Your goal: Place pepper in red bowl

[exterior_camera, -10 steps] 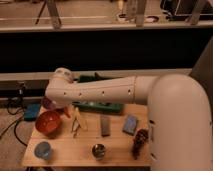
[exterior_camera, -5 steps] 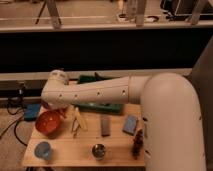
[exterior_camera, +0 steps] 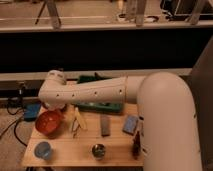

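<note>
Clenched tight, the jaws of the gripper point(exterior_camera: 77, 123) are mostly hidden under the end of the white arm point(exterior_camera: 95, 93), low over the wooden table point(exterior_camera: 67, 152), and we see a red thing, likely the pepper, held between them. Just beside the gripper, at its 7 o'clock, sits the red bowl point(exterior_camera: 49, 123): round, shallow, glossy orange-red, and empty as far as we can tell. A small dark reddish thing point(exterior_camera: 136, 142) at 4 o'clock, by the table's right edge and close against the arm's bulky shoulder, has a shape too vague to name. We judge the task well along: nothing lies in the bowl yet but the red thing is gripped, so only lining up over the bowl and dropping the pepper remain. Farther out, a light-blue cup point(exterior_camera: 43, 149) with a smooth plastic look stands at 7 o'clock, and a small metal cup point(exterior_camera: 98, 150), dull and reflective, at 5 o'clock. At 3 o'clock lies a flat grey slab point(exterior_camera: 105, 125), and beyond it a soft-looking blue block point(exterior_camera: 131, 124). At 1 o'clock a green tray point(exterior_camera: 95, 80) peeks out behind the smooth, rounded arm, whose shell carries a row of small dark holes.
</note>
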{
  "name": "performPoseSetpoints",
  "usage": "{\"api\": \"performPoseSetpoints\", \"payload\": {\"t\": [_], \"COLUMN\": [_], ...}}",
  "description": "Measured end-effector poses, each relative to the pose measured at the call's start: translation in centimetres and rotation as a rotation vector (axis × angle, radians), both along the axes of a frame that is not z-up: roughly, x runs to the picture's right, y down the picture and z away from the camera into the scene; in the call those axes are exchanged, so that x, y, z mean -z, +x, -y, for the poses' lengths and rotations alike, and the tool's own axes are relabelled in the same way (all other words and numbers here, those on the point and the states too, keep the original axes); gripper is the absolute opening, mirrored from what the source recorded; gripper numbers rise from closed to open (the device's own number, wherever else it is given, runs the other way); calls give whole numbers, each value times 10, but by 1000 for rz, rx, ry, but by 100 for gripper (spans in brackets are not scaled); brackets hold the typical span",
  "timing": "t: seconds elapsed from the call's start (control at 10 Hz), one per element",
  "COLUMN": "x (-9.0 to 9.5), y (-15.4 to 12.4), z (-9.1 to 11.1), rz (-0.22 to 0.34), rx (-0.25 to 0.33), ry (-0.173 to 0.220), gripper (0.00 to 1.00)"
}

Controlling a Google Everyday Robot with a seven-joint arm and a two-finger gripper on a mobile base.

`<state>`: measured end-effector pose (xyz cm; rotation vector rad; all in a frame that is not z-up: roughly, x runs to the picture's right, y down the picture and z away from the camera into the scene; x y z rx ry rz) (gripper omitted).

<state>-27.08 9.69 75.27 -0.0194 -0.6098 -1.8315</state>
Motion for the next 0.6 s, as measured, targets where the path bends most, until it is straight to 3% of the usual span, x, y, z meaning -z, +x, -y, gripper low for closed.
{"api": "performPoseSetpoints", "payload": {"t": [0.2,0.3,0.6], "x": [1,1,1], "y": [-16,-19,-23], "z": [-12,-17,-24], "rz": [70,94,115], "rx": [162,216,277], "ry": [-31,-49,-80], "gripper": [0,0,0]}}
